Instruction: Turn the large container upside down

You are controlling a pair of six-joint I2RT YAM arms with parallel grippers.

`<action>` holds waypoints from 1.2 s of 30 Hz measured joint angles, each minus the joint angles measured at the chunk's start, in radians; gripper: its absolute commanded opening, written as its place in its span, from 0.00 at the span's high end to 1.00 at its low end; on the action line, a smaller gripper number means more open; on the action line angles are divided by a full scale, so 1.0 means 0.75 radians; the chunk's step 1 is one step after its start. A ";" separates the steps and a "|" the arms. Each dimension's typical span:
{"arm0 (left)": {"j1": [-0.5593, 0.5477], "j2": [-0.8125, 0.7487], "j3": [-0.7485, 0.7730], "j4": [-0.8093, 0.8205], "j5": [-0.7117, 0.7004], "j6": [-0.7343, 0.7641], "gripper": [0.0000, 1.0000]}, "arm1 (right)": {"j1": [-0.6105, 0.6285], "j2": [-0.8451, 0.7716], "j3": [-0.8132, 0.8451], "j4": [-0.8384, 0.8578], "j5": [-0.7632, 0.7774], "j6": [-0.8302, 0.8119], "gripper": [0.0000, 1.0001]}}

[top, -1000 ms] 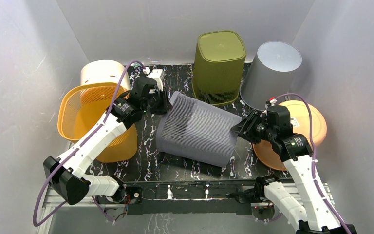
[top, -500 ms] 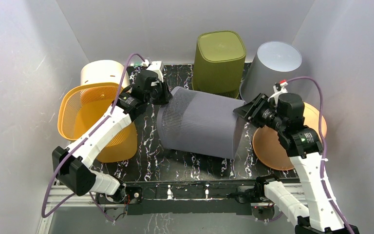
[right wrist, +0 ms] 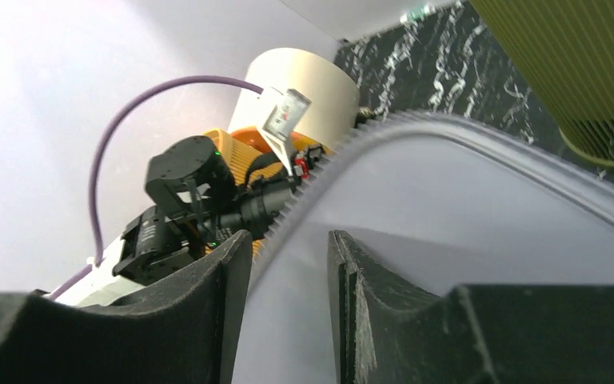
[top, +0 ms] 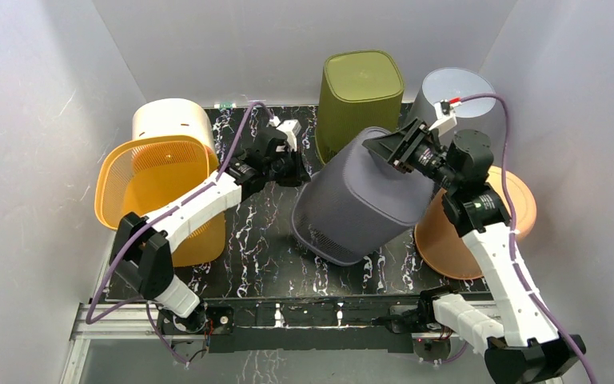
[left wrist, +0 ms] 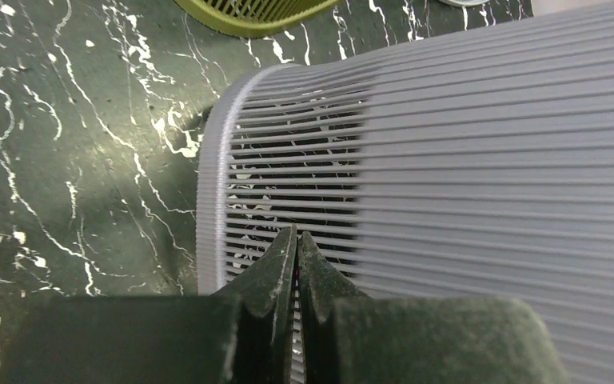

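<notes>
The large grey ribbed container [top: 360, 204] sits in the middle of the black marbled tabletop [top: 264, 232], tilted; its closed base is raised and faces up toward the back right, and its open mouth points down and to the left, with the lower rim at or just above the tabletop. The right gripper [top: 388, 148] is at the top of it; from the wrist view its fingers [right wrist: 208, 272] stand a little apart, both against the outer face of the base, not pinching its edge. The left gripper [top: 296, 168] is on the other side, low against the slatted wall near the mouth rim; its fingers [left wrist: 276, 272] are pressed together with nothing between them, and I cannot tell whether the tips touch the slats. Behind the container stands an olive green bin [top: 360, 96], bottom up; a pale grey bucket [top: 460, 92] is beside it, also bottom up. At the left are an orange basket [top: 148, 188] and a cream tub [top: 168, 120]; at the right lies an orange bowl [top: 516, 208], partly behind the right arm.
</notes>
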 measured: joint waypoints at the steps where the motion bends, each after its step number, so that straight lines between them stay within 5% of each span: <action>1: -0.001 0.011 -0.005 0.007 0.011 -0.008 1.00 | 0.000 0.018 -0.021 0.019 -0.003 0.002 0.62; 8: 0.011 0.082 0.015 0.026 0.026 -0.039 0.94 | 0.000 0.124 -0.071 0.003 -0.003 -0.020 0.55; 21: 0.011 0.070 0.662 -0.344 -0.039 0.131 0.35 | 0.001 0.133 0.471 -0.474 0.046 -0.450 0.30; 30: 0.011 -0.259 0.603 -0.491 -0.023 0.141 0.25 | 0.001 0.031 0.477 -0.911 0.074 -0.711 0.12; 36: 0.011 -0.570 0.274 -0.477 -0.129 0.036 0.16 | 0.001 -0.009 0.397 -1.119 0.224 -0.698 0.10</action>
